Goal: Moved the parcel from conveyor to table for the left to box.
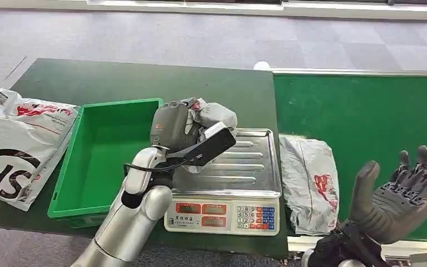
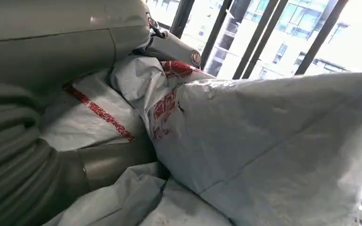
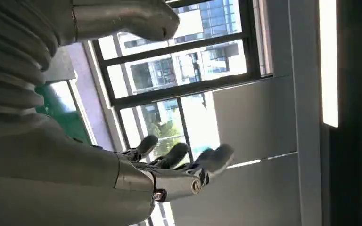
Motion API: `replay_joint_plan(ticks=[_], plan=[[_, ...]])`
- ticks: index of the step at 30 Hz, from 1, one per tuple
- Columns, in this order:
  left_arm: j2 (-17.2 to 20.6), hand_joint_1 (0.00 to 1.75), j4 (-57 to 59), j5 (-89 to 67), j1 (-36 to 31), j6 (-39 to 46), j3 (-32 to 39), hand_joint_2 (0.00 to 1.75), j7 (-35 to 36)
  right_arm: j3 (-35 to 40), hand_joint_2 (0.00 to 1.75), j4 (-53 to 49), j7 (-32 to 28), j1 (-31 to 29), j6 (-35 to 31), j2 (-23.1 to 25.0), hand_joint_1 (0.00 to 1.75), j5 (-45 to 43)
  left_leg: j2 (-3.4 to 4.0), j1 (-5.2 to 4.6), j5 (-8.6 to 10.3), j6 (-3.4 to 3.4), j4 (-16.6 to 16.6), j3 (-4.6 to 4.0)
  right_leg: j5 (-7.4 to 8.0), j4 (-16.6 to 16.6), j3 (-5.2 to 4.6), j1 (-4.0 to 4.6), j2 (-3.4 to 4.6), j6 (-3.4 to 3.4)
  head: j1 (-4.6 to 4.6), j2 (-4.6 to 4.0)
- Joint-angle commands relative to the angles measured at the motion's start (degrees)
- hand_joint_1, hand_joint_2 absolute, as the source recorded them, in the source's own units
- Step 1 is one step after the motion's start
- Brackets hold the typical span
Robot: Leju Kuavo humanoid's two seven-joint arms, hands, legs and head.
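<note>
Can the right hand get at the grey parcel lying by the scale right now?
Probably yes. The right hand is open and holds nothing, raised just beside the grey parcel, with nothing lying between them. The left hand is busy gripping another parcel above the scale.

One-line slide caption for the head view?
Left hand holds a grey parcel above the scale, beside the green bin; right hand open.

Right hand [image 3: 122, 155] empty, fingers [image 3: 179, 153] spread, before window [image 3: 179, 75].
</note>
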Motion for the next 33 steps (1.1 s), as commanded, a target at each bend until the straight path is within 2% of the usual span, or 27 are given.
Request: replay_joint_plan(ticks=[1, 33], plan=[[1.2, 1.75, 1.3, -0.1, -1.5, -0.4, 1.6, 1.75, -0.1, -2.0, 1.75, 0.6, 0.0, -0.9, 0.0, -0.9, 1.75, -0.2, 0.05, 0.02, 0.02, 0.0, 0.0, 0.04, 0.04, -0.1, 0.03, 0.03, 0.04, -0.05, 0.0, 0.0], [1.2, 1.75, 1.3, -0.1, -1.5, -0.4, 1.6, 1.75, -0.1, -2.0, 1.75, 0.6, 0.0, -0.9, 0.0, -0.9, 1.75, -0.2, 0.06, 0.01, 0.02, 0.01, 0.0, 0.03, 0.04, 0.0, 0.02, 0.02, 0.04, -0.05, 0.0, 0.0]])
